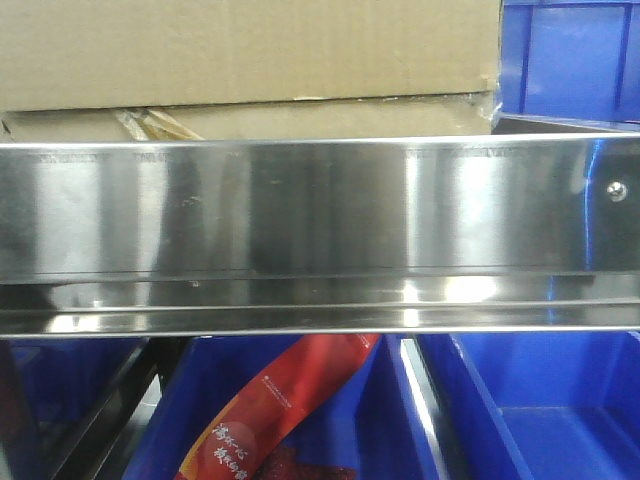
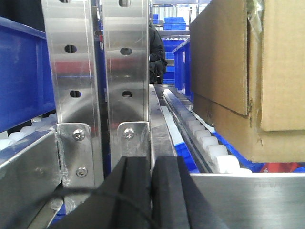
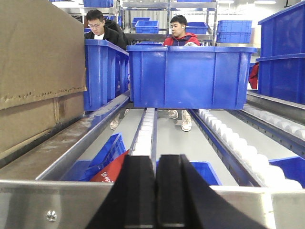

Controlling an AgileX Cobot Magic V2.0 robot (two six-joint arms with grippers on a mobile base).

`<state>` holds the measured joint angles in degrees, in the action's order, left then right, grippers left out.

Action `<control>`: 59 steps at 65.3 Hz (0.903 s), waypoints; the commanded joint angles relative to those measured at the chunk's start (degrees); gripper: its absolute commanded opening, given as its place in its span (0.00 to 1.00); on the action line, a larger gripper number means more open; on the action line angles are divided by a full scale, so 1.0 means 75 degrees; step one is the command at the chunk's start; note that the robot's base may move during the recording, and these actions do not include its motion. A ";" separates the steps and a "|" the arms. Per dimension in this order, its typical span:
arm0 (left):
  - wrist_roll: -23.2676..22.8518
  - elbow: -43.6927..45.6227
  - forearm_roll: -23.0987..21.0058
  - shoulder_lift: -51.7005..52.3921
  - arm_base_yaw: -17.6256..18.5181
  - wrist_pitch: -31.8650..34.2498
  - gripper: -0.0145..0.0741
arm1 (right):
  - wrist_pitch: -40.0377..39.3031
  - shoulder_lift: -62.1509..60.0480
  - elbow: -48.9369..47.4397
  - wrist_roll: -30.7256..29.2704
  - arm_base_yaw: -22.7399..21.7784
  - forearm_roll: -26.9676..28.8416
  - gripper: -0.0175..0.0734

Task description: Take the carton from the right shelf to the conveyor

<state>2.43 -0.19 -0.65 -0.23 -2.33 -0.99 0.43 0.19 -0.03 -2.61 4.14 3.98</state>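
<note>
The carton (image 2: 224, 57) sits ahead, right of the left gripper (image 2: 152, 191), left of the right gripper (image 3: 156, 191). Both are pinched closed, empty

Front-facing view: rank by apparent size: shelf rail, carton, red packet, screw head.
1. shelf rail, spans the full width
2. carton, cut off by the frame and the rail, so its true size is unsure
3. red packet, partly hidden behind the rail
4. screw head
</note>
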 commanded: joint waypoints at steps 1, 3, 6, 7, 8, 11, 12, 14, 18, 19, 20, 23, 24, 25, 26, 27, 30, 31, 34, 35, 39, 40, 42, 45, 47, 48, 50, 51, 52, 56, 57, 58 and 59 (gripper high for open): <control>0.0044 0.0025 -0.0048 0.0031 0.0015 0.0132 0.15 | -0.0180 -0.0025 0.0004 -0.0071 0.0014 -0.0004 0.12; 0.0044 0.0025 -0.0048 0.0031 0.0015 0.0132 0.15 | -0.0180 -0.0025 0.0004 -0.0071 0.0014 -0.0004 0.12; 0.0044 0.0025 -0.0048 0.0031 0.0015 0.0132 0.15 | -0.0180 -0.0025 0.0004 -0.0071 0.0014 -0.0004 0.12; 0.0044 0.0025 -0.0048 0.0031 0.0015 0.0132 0.15 | -0.0180 -0.0025 0.0004 -0.0071 0.0014 -0.0004 0.12; 0.0044 0.0025 -0.0048 0.0031 0.0015 0.0132 0.15 | -0.0180 -0.0025 0.0004 -0.0071 0.0014 -0.0004 0.12; 0.0044 0.0025 -0.0048 0.0031 0.0015 0.0132 0.15 | -0.0180 -0.0025 0.0004 -0.0071 0.0014 -0.0004 0.12; 0.0044 0.0025 -0.0048 0.0031 0.0015 0.0132 0.15 | -0.0180 -0.0025 0.0004 -0.0071 0.0014 -0.0004 0.12; 0.0044 0.0025 -0.0048 0.0031 0.0015 0.0132 0.15 | -0.0180 -0.0025 0.0004 -0.0071 0.0014 -0.0004 0.12; 0.0044 0.0025 -0.0048 0.0031 0.0015 0.0132 0.15 | -0.0180 -0.0025 0.0004 -0.0071 0.0014 -0.0004 0.12; 0.0044 0.0025 -0.0048 0.0031 0.0015 0.0132 0.15 | -0.0180 -0.0025 0.0004 -0.0071 0.0014 -0.0004 0.12; 0.0044 0.0025 -0.0048 0.0031 0.0015 0.0132 0.15 | -0.0180 -0.0025 0.0004 -0.0071 0.0014 -0.0004 0.12; 0.0044 0.0025 -0.0048 0.0031 0.0015 0.0132 0.15 | -0.0180 -0.0025 0.0004 -0.0071 0.0014 -0.0004 0.12; 0.0044 0.0025 -0.0048 0.0031 0.0015 0.0132 0.15 | -0.0180 -0.0025 0.0004 -0.0071 0.0014 -0.0004 0.12; 0.0044 0.0025 -0.0048 0.0031 0.0017 0.0172 0.15 | -0.0180 -0.0025 0.0004 -0.0071 0.0014 -0.0004 0.12; 0.0044 0.0025 -0.0048 0.0031 0.0017 0.0194 0.15 | -0.0180 -0.0025 0.0004 -0.0071 0.0014 -0.0004 0.12; 0.0044 0.0025 -0.0048 0.0031 0.0017 0.0231 0.15 | -0.0180 -0.0025 0.0004 -0.0071 0.0014 -0.0004 0.12; 0.0044 0.0025 -0.0048 0.0031 0.0017 0.0333 0.15 | -0.0180 -0.0025 0.0004 -0.0071 0.0014 -0.0004 0.12; 0.0044 0.0025 -0.0048 0.0031 0.0017 0.0350 0.15 | -0.0180 -0.0025 0.0004 -0.0071 0.0014 -0.0004 0.12; 0.0044 0.0025 -0.0048 0.0031 0.0017 0.0350 0.15 | -0.0180 -0.0025 0.0004 -0.0071 0.0014 -0.0004 0.12; 0.0044 0.0025 -0.0048 0.0031 0.0017 0.0350 0.15 | -0.0180 -0.0025 0.0004 -0.0071 0.0014 -0.0004 0.12; 0.0044 0.0025 -0.0048 0.0031 0.0017 0.0350 0.15 | -0.0239 -0.0025 0.0004 -0.0071 0.0011 -0.0004 0.12; 0.0044 0.0025 -0.0048 0.0031 0.0017 0.0350 0.15 | -0.0256 -0.0025 0.0004 -0.0071 0.0011 -0.0004 0.12; 0.0044 0.0025 -0.0048 0.0031 0.0017 0.0350 0.15 | -0.0315 -0.0025 0.0004 -0.0071 0.0011 -0.0004 0.12; 0.0044 0.0025 -0.0048 0.0031 0.0017 0.0350 0.15 | -0.0373 -0.0025 0.0004 -0.0071 0.0011 -0.0004 0.12; 0.0044 0.0025 -0.0048 0.0031 0.0017 0.0350 0.15 | -0.0462 -0.0025 0.0004 -0.0071 0.0011 -0.0004 0.12; 0.0044 0.0025 -0.0048 0.0031 0.0017 0.0350 0.15 | -0.0477 -0.0025 0.0004 -0.0071 0.0011 -0.0004 0.12; 0.0044 0.0025 -0.0048 0.0031 0.0017 0.0350 0.15 | -0.0539 -0.0025 0.0004 -0.0071 0.0011 -0.0004 0.12; 0.0044 0.0025 -0.0048 0.0031 0.0017 0.0369 0.15 | -0.0577 -0.0025 0.0004 -0.0071 0.0011 -0.0004 0.12; 0.0044 0.0025 -0.0048 0.0031 0.0017 0.0405 0.15 | -0.0593 -0.0025 0.0004 -0.0071 0.0011 -0.0004 0.12; 0.0044 0.0025 -0.0048 0.0031 0.0017 0.0469 0.15 | -0.0611 -0.0025 0.0004 -0.0071 0.0011 -0.0004 0.12; 0.0044 0.0025 -0.0048 0.0031 0.0017 0.0498 0.15 | -0.0634 -0.0025 0.0004 -0.0071 0.0011 -0.0004 0.12; 0.0044 0.0025 -0.0048 0.0031 0.0017 0.0512 0.15 | -0.0674 -0.0025 0.0004 -0.0071 0.0011 -0.0004 0.12; 0.0044 0.0025 -0.0048 0.0031 0.0017 0.0563 0.15 | -0.0719 -0.0025 0.0004 -0.0071 0.0011 -0.0004 0.12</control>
<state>2.43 -0.19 -0.65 -0.23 -2.33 0.84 -2.17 0.19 -0.03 -2.61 4.14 3.98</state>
